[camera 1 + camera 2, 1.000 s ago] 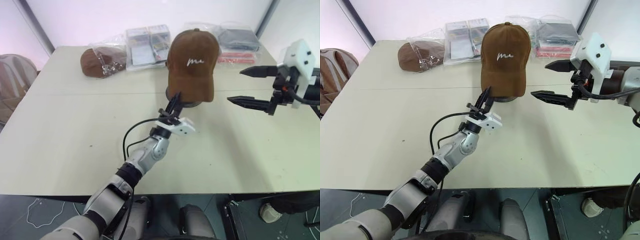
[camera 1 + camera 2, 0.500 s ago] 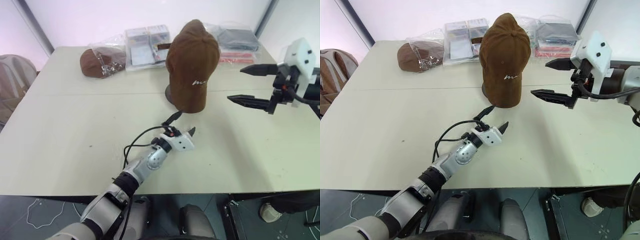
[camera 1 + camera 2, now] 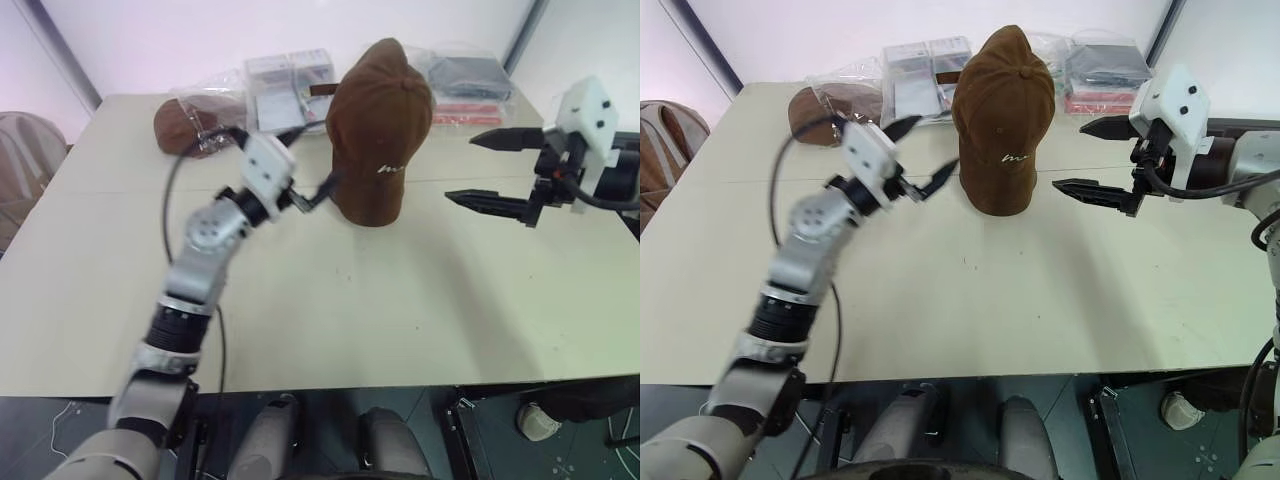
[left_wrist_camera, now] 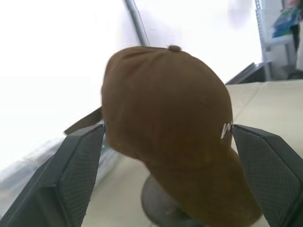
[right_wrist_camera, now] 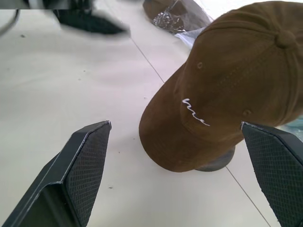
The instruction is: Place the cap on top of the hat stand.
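Note:
The brown cap (image 3: 380, 115) with white embroidery sits over the hat stand, its brim hanging down at the front. Of the stand, a bit of the dark round base (image 5: 217, 163) shows under the cap; the post and top are hidden. My left gripper (image 3: 923, 153) is open, raised off the table just left of the cap and pointing at its side, holding nothing. In the left wrist view the cap (image 4: 170, 123) stands beyond the two fingers (image 4: 78, 175). My right gripper (image 3: 465, 168) hangs open to the right of the cap, clear of it.
At the back of the pale table (image 3: 350, 300) lie a brown cap wrapped in clear plastic (image 3: 190, 125), packaged cards (image 3: 285, 90) and dark bagged items (image 3: 470, 82). A backpack stands off the table's left edge.
My left gripper let go of the cap's brim, opened, and swung up and left beside the cap. The cap tipped forward so its brim hangs down. The right gripper stayed put.

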{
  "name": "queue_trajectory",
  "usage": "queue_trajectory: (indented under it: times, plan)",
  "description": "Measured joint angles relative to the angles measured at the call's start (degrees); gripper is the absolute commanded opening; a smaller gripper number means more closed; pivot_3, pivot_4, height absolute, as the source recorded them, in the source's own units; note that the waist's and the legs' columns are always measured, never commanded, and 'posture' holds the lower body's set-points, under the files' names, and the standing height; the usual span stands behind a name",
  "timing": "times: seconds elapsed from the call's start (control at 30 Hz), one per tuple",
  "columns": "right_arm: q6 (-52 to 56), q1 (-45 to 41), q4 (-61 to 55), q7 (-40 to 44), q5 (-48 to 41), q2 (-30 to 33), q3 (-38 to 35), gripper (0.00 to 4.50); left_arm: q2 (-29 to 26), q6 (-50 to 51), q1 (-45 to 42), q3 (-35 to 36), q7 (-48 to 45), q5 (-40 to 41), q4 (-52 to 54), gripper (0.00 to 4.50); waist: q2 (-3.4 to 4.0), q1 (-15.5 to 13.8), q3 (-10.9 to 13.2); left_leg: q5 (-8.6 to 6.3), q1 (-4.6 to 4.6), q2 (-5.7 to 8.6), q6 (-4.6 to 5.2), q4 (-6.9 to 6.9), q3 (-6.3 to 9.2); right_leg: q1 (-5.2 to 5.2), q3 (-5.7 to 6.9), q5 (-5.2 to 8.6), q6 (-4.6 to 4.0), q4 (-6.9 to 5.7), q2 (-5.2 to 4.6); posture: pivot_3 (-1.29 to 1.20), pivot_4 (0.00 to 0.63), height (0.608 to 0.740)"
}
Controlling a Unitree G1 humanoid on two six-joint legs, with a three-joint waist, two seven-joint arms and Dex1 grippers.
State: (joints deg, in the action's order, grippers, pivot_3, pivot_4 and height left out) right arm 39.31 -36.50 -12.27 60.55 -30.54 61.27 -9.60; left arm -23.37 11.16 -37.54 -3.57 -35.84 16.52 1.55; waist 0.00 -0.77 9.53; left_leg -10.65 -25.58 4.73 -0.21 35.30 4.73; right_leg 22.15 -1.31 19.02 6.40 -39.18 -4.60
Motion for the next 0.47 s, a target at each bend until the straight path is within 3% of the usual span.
queue_trajectory:
  times: [0.23, 0.47]
  plan:
    - [-0.9, 0.0, 0.3, -0.3, 0.2, -1.5, 0.3, 4.50, -18.5, 19.2, -3.6, 7.2, -17.2, 13.9, 0.8, 4.47, -0.06, 0.9, 0.0, 0.00, 0.02, -0.04, 0.00, -0.06, 0.02, 0.02, -0.01, 0.01, -0.01, 0.00, 0.02, 0.00, 0.150, 0.740]
    - [-1.0, 0.0, 0.3, -1.1, 0.5, -2.0, 0.4, 4.50, -24.7, 22.5, -3.4, 9.4, -23.9, 16.0, 0.6, 4.47, -0.04, 1.4, 0.0, -0.01, 0.04, -0.03, 0.01, -0.07, 0.02, 0.00, -0.06, 0.01, -0.01, 0.02, -0.02, 0.00, 0.150, 0.740]
